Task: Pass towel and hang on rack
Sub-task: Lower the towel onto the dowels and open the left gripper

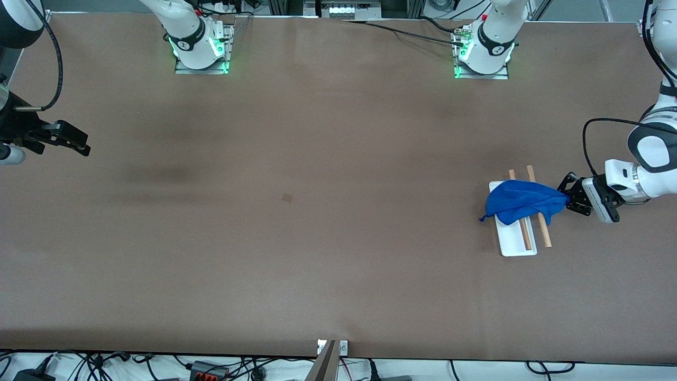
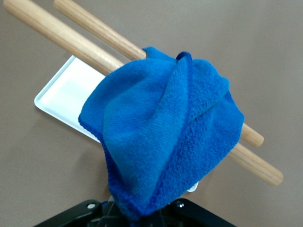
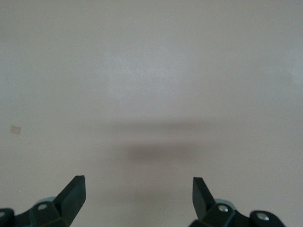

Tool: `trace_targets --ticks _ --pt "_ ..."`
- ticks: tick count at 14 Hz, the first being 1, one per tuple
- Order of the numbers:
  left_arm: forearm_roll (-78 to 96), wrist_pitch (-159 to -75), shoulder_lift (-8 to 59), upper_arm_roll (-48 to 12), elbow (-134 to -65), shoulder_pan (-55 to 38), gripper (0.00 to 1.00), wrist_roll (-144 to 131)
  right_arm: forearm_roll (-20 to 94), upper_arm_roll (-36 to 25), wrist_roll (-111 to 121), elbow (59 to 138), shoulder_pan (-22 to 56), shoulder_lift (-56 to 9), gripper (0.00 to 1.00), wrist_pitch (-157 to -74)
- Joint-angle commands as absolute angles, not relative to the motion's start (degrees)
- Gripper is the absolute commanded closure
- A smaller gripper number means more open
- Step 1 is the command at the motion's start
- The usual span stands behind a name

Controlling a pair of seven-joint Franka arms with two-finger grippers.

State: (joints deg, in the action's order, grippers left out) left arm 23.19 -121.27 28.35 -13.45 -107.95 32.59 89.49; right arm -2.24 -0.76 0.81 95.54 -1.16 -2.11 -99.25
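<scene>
The blue towel (image 1: 521, 201) lies draped over the two wooden rods of the rack (image 1: 544, 228), above its white base tray (image 1: 517, 244), near the left arm's end of the table. My left gripper (image 1: 567, 199) is beside the rack and shut on one corner of the towel. In the left wrist view the towel (image 2: 165, 137) spreads from the jaws over both rods (image 2: 71, 40), with the tray (image 2: 61, 97) below. My right gripper (image 1: 79, 147) waits open and empty over the right arm's end of the table; its fingertips (image 3: 75, 189) frame bare table.
A small brown patch (image 1: 286, 198) lies on the brown table (image 1: 317, 238) near its middle. The arm bases (image 1: 201, 50) stand along the table's edge farthest from the front camera. Cables run along the nearest edge.
</scene>
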Motion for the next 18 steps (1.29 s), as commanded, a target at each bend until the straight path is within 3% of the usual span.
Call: trace_targets --ticks 1,2,9,18 --pt "25.7 -121.2 29.4 -14.1 -106.6 33.4 0.72 92.4 -1.6 -0.4 1.1 94.4 -2.2 -2.2 0.00 -97.6" --pt "26.0 -121.6 29.5 -14.1 -106.7 33.5 0.01 92.6 -1.6 0.2 0.8 94.4 -2.8 -2.1 0.00 -97.6" --pt "27.2 -120.8 29.6 -14.2 -106.2 34.1 0.00 95.0 -1.6 0.3 1.3 94.9 -2.5 -1.4 0.00 -96.1" --pt "25.0 -112.3 27.3 -13.5 -103.0 36.7 0.00 94.6 0.2 0.2 1.8 95.5 -2.4 -1.2 0.00 -96.0"
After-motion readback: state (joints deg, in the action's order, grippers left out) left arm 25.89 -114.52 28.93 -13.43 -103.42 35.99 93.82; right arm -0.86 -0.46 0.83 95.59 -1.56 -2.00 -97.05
